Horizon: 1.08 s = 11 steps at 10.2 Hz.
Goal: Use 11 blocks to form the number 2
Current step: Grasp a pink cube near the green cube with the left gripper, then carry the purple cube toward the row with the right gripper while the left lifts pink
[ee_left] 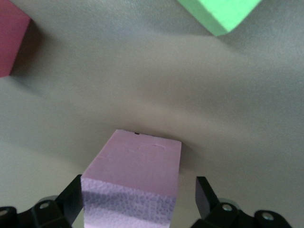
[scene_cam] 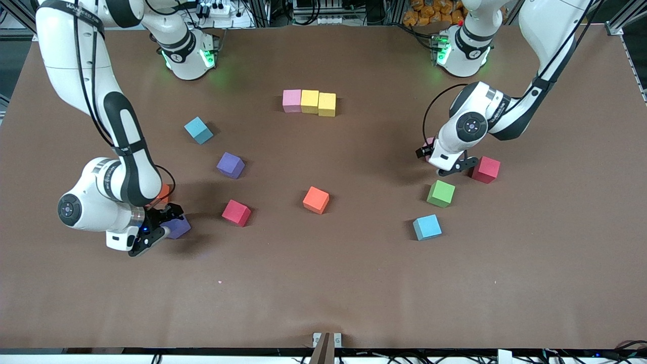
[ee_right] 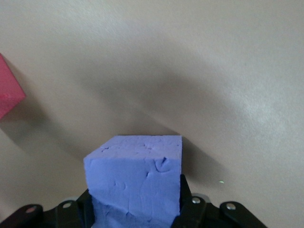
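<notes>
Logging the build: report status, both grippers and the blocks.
Right gripper closing on purple block. Left gripper open around pink block, not clamped. Top row laid: pink, yellow, yellow. Nothing in the way.

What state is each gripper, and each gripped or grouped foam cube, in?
Left gripper: open, straddling the pale pink foam cube.
Right gripper: closing on the purple foam cube.
Pink-yellow-yellow foam cube row: lying flat, sides touching.

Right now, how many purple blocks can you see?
2. One purple block sits on the table between the cyan and red ones. The other is between the right gripper fingers, at the right arm's end. None seems hidden.
</notes>
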Available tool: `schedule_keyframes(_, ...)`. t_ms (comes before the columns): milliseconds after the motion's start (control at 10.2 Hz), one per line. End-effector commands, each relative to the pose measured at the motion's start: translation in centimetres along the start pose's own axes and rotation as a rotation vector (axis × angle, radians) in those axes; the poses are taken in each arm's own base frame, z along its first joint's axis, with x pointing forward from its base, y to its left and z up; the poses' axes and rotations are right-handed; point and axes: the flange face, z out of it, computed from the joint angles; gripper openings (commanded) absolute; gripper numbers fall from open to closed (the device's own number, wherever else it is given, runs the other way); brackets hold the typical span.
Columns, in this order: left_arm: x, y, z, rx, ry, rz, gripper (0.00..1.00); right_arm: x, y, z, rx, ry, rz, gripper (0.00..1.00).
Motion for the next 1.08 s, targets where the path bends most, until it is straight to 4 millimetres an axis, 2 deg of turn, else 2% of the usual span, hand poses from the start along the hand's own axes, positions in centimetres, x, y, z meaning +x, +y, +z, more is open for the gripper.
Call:
schedule_keyframes(0,0.0,-0.1,0.0,-0.013,0.002,0.03,0.36,1.3,-1.4,-3.1,-0.016,0.049,-0.069,0.18)
schedule_keyframes(98,0.1,0.0,0.0,-0.015,0.003,0.029,0.17,2.5,-3.2,-4.7,-0.023,0.065,-0.087,0.19)
schedule_keyframes(295,0.3,0.2,-0.6,-0.021,0.015,0.033,0.17,3.3,-7.2,-6.6,0.052,0.012,-0.02,0.2)
schedule_keyframes(393,-0.1,0.9,-1.0,-0.026,0.02,0.047,0.17,4.1,-10.2,-7.3,0.064,0.0,0.015,0.23)
schedule_keyframes(787,0.2,2.3,-3.2,-0.06,0.046,0.035,0.18,7.2,-23.3,-6.1,0.08,-0.062,0.208,0.23)
schedule_keyframes(983,0.8,2.8,-4.4,-0.078,0.058,0.026,0.18,7.5,-28.1,-4.8,0.1,-0.077,0.312,0.23)
